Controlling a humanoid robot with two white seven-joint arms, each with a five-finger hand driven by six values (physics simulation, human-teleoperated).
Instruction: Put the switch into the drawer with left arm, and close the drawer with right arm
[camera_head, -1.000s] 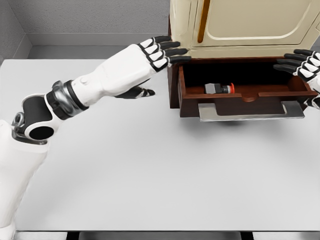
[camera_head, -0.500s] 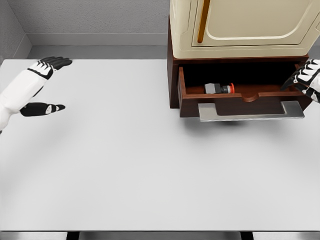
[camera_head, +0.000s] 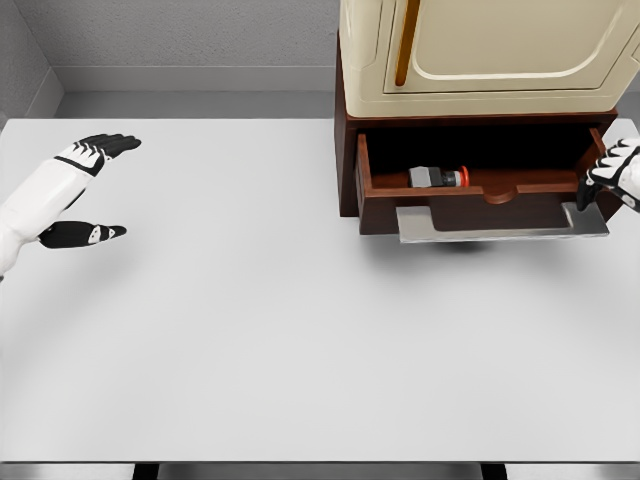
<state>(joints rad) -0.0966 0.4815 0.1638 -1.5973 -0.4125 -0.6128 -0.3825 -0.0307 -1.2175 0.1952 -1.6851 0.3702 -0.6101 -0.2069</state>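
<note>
The switch (camera_head: 437, 178), a small grey body with a red tip, lies inside the open dark wooden drawer (camera_head: 480, 211) under the cream cabinet. A flat grey handle (camera_head: 500, 225) runs along the drawer's front. My left hand (camera_head: 85, 190) hovers far off at the table's left edge, fingers spread and holding nothing. At the right edge of the picture my right hand (camera_head: 612, 172) is beside the drawer's right front corner, fingers curled downward against the drawer front and handle end. The rear of that hand is cut off by the frame.
The cream cabinet (camera_head: 490, 50) with a brass door handle stands on the drawer unit at the back right. The white table (camera_head: 300, 340) spreads wide in front, with a grey wall behind.
My left arm has pulled back from the drawer's left corner to the far left edge. My right hand has come down from the drawer's back right to its front corner.
</note>
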